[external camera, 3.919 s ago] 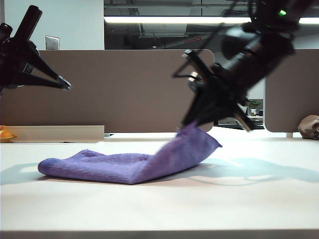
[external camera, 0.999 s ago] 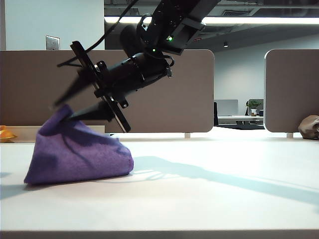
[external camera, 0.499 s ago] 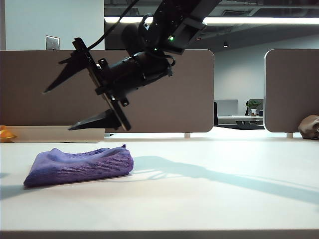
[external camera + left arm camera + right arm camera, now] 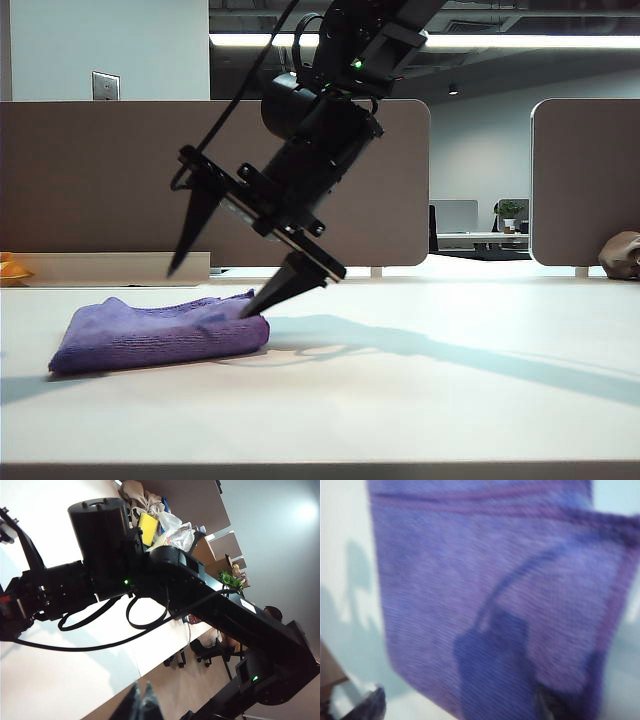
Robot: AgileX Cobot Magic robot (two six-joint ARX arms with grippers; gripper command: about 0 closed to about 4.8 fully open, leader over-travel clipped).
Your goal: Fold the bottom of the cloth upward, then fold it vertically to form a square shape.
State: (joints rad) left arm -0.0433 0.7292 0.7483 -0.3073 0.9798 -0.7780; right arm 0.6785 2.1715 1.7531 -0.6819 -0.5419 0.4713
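So the cloth [image 4: 160, 334] is lying folded in a low flat bundle on the desk [image 4: 420, 400], over on the left side of the exterior view. The right gripper [image 4: 212, 290] is reaching across from the right and pointing down at it, jaws spread really wide and holding nothing. One fingertip [image 4: 255, 309] is sitting right at the cloth's right-hand edge; I can't tell if it's actually touching. The other one is hanging above the cloth, clear of it. In the right wrist view the cloth [image 4: 490, 580] is filling most of the picture, kinda blurry, darker hem lines showing, with the arm's shadow falling on it. The left gripper [image 4: 140, 703] is only showing up in the left wrist view, fingers pressed together, gripping nothing, looking across at the right arm [image 4: 165, 575] instead.
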